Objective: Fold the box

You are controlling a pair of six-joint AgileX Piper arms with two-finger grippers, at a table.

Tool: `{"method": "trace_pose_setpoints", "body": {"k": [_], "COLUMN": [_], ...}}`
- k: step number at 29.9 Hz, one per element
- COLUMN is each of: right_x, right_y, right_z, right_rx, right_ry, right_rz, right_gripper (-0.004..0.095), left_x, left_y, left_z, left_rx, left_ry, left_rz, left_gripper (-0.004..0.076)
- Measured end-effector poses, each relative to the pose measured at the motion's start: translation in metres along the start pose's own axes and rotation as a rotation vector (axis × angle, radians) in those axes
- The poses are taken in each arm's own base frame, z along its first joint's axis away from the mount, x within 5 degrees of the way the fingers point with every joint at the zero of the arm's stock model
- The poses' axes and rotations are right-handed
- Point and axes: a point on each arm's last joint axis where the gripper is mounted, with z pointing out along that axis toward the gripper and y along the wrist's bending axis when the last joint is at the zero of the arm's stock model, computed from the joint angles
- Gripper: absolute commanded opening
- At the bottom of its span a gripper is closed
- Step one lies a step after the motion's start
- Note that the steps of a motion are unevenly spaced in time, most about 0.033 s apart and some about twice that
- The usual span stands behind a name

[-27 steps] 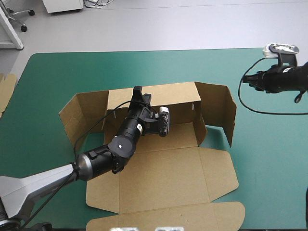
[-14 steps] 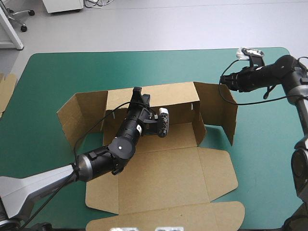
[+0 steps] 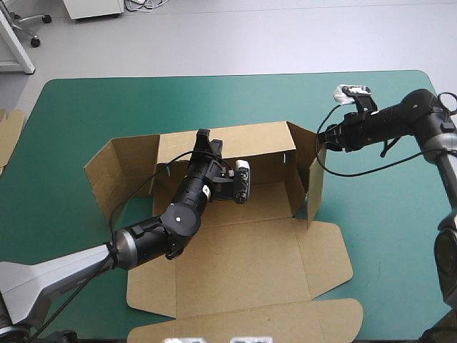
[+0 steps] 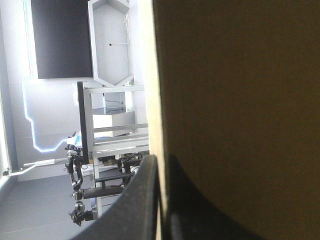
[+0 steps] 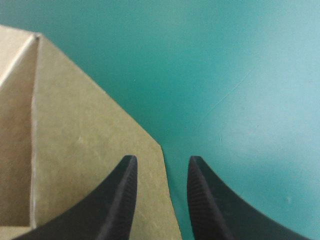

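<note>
The box (image 3: 268, 204) sits in the middle of the desk (image 3: 400, 236), half set up. Nearest the bottom of the high view, its lid (image 3: 243, 264) lies flat on the teal-green cover, with a flap spread out on each side and a rounded tuck flap at the lower edge of the frame. The left arm (image 3: 153, 239) comes in from the lower left corner and crosses the lid's left part on a slant toward the centre.

Past the lid, the back wall (image 3: 250, 146) stands upright across the middle of the frame. The left gripper (image 3: 207, 137) is at this wall's top edge, left of centre. In the left wrist view its black fingers (image 4: 137, 205) are all but closed, one on each face of the brown board (image 4: 240, 100), pinching its pale cut edge between them.

At the left of the frame the left end panel (image 3: 118, 168) stands raised and angled outward. At the right the right end panel (image 3: 312, 179) stands upright, seen almost edge-on. The right gripper (image 3: 323, 137) reaches in from the upper right and meets this panel near its top. In the right wrist view its fingers (image 5: 120, 200) stand apart. The panel (image 5: 90, 150) lies under one finger, and its free edge runs into the gap, with bare desk (image 5: 240, 75) ahead.

A strip of spare board (image 3: 8, 132) shows at the desk's left edge.
</note>
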Motion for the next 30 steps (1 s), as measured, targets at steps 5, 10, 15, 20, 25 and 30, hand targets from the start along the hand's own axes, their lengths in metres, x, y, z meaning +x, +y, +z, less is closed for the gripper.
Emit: {"method": "trace_pose_setpoints", "body": {"k": [5, 10, 15, 20, 25, 30], "right_x": [0.021, 0.039, 0.048, 0.053, 0.054, 0.054], "right_y": [0.012, 0.025, 0.032, 0.035, 0.037, 0.038], "right_z": [-0.008, -0.013, -0.011, -0.01, -0.01, -0.01], "right_rx": [0.003, -0.026, -0.086, -0.133, -0.152, -0.167], "right_ry": [-0.028, -0.093, -0.105, -0.083, -0.074, -0.076], "right_rz": [-0.061, -0.157, -0.274, -0.344, -0.36, -0.368], "right_gripper": [0.0318, 0.0319, 0.0356, 0.0473, 0.0545, 0.0561], "left_x": [0.0, 0.0, 0.0, 0.0, 0.0, 0.0], "left_y": [0.0, 0.0, 0.0, 0.0, 0.0, 0.0], "left_z": [0.0, 0.0, 0.0, 0.0, 0.0, 0.0], "left_rx": [0.0, 0.0, 0.0, 0.0, 0.0, 0.0], "left_ry": [0.0, 0.0, -0.001, 0.0, 0.0, 0.0], "left_rz": [0.0, 0.0, -0.015, -0.016, -0.015, -0.015], "left_gripper": [-0.0015, -0.0015, -0.0015, -0.0015, -0.0015, -0.0015]}}
